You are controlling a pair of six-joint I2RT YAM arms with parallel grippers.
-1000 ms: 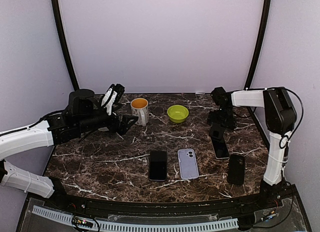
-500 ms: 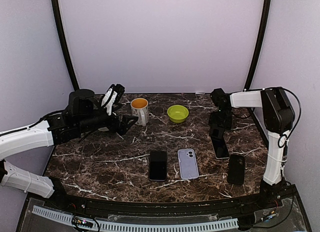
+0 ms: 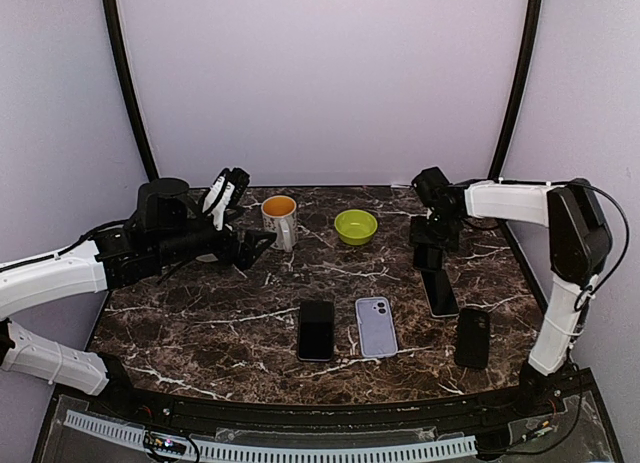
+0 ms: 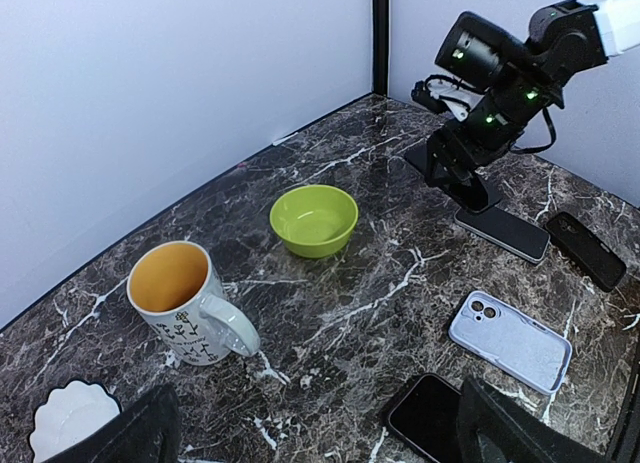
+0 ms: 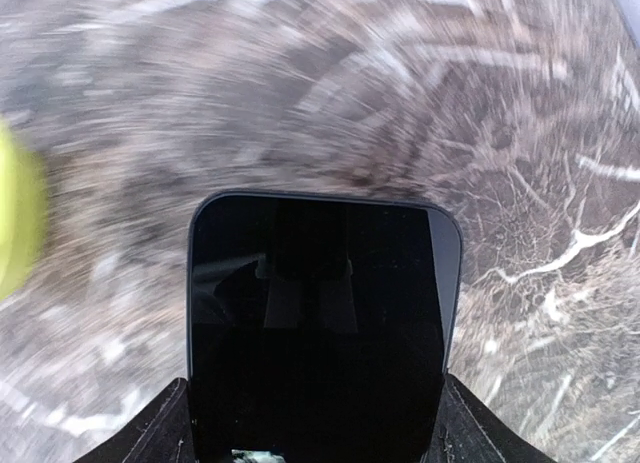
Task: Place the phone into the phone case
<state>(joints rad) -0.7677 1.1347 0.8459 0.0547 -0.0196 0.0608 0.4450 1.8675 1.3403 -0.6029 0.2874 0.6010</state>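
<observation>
Partly closed, right hand [image 3: 429, 260] grips the phone [image 3: 441, 294] edgewise.

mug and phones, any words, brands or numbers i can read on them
No readable text anywhere.
mug: small black doodle-like marks, too small to read as words.
lilac case: blank, no brand showing.
phone: dark screen, nothing written.

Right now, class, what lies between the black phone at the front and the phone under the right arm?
The lilac phone case, between black phone and right phone; the top view shows it.
</observation>
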